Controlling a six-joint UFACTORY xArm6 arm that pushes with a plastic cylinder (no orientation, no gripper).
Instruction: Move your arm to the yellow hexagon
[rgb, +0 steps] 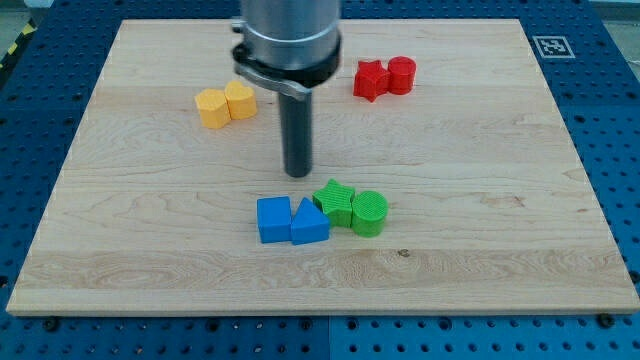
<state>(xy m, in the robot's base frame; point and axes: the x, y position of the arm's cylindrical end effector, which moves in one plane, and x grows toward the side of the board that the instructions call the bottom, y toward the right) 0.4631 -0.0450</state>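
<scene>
The yellow hexagon (212, 108) lies on the wooden board (500, 200) at the view's upper left. It touches a second yellow block (240, 100) on its right, a heart. My tip (298, 175) rests on the board near the middle. It is to the right of and below the two yellow blocks, well apart from them, and just above the blue and green blocks. The rod rises from it to the arm's grey body at the view's top.
A red star (371, 80) and a red cylinder (401, 75) touch at the upper right. Below the tip, a blue cube (273, 220), a blue triangle (309, 224), a green star (336, 202) and a green cylinder (369, 213) form a row.
</scene>
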